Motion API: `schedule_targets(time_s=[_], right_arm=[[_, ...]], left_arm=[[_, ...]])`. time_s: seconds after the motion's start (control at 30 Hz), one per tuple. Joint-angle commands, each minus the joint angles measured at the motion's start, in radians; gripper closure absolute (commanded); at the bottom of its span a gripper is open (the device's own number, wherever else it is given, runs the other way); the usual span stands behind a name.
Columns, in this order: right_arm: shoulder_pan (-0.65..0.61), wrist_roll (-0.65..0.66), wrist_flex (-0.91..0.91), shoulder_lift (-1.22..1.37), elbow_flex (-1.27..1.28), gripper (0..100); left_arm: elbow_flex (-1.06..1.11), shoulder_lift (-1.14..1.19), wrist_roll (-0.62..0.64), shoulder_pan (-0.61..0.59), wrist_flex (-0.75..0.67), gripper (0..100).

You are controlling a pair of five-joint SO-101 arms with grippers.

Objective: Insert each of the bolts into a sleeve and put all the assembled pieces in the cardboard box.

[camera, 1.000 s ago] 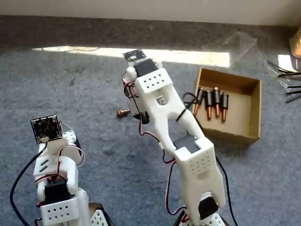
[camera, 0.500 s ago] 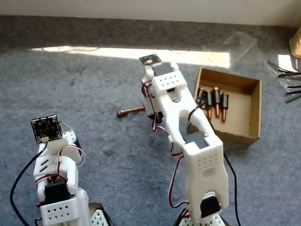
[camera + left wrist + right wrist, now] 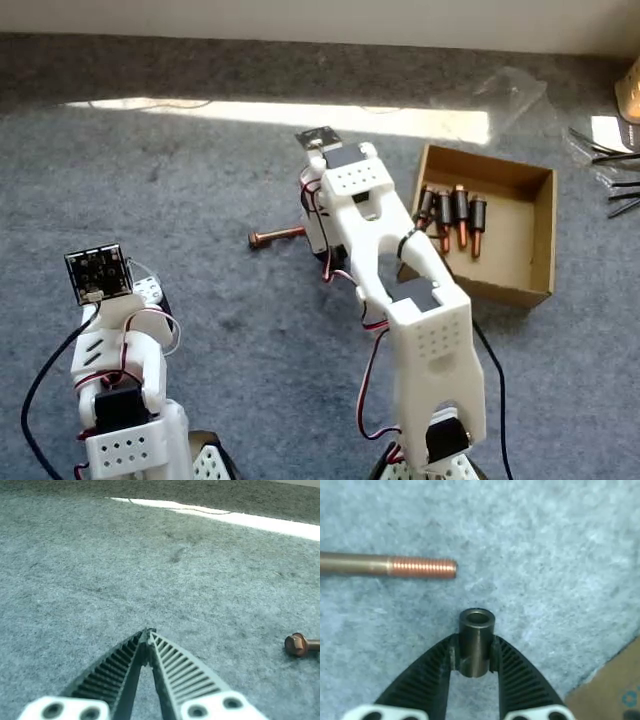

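Four assembled pieces [image 3: 450, 220] are lying in the box [image 3: 487, 165]. One bolt [image 3: 385, 565] is lying loose on the tabletop [image 3: 200, 180]. Right claw [image 3: 474, 650] is gripping a sleeve [image 3: 475, 625] near its threaded end. Left claw [image 3: 148, 636] is sitting clenched, empty. Remaining, apparently: one insertion, one deposit.

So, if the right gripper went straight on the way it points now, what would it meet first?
Probably the tabletop: it lies beneath the right gripper and its sleeve, with the bolt off to the side; depth is unclear.
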Motion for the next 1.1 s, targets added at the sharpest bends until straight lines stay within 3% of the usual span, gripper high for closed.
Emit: schedule_targets(time_s=[0.0,0.83,1.07], right_arm=[[0.008,0.009,-0.015,-0.001,-0.007,98.9],[-0.018,0.009,0.033,0.004,-0.001,98.7],[-0.041,0.009,0.031,0.004,-0.001,90.3]], left_arm=[[0.021,-0.005,-0.008,-0.005,-0.002,98],[0.021,-0.005,-0.008,-0.005,-0.002,98],[0.021,-0.005,-0.008,-0.005,-0.002,98]])
